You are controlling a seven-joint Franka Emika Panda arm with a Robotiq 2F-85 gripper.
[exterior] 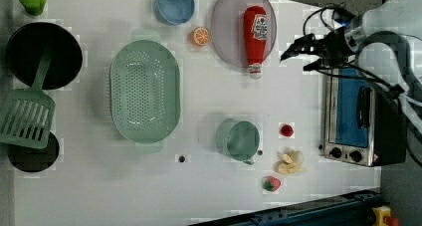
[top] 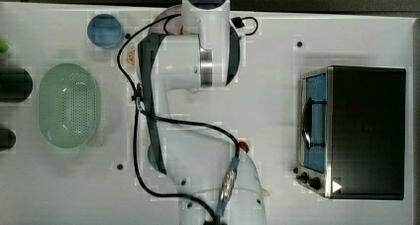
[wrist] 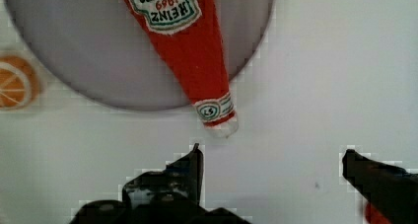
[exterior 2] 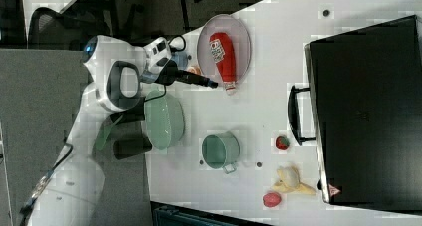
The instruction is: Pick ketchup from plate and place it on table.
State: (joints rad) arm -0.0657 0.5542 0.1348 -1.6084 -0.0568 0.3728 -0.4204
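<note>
The ketchup (exterior: pixel 255 34), a slim red bottle with a white label, lies on the pale lilac plate (exterior: pixel 226 32). Its white cap end pokes past the rim over the white table (exterior: pixel 199 186). My gripper (exterior: pixel 294 61) hovers just beside the cap end, toward the left view's right, open and holding nothing. In the wrist view the bottle (wrist: pixel 192 51) lies across the plate (wrist: pixel 88 61), and the cap points into the gap between my two dark fingertips (wrist: pixel 190 169). In the right view the gripper (exterior 2: pixel 214 84) hangs close to the cap of the ketchup (exterior 2: pixel 223 56).
An orange slice (exterior: pixel 201 36) and a blue cup (exterior: pixel 174 4) sit beside the plate. A green perforated basket (exterior: pixel 144 91), a teal mug (exterior: pixel 240 139), small fruit pieces (exterior: pixel 286 130) and a toaster oven (exterior: pixel 353 116) also stand on the table.
</note>
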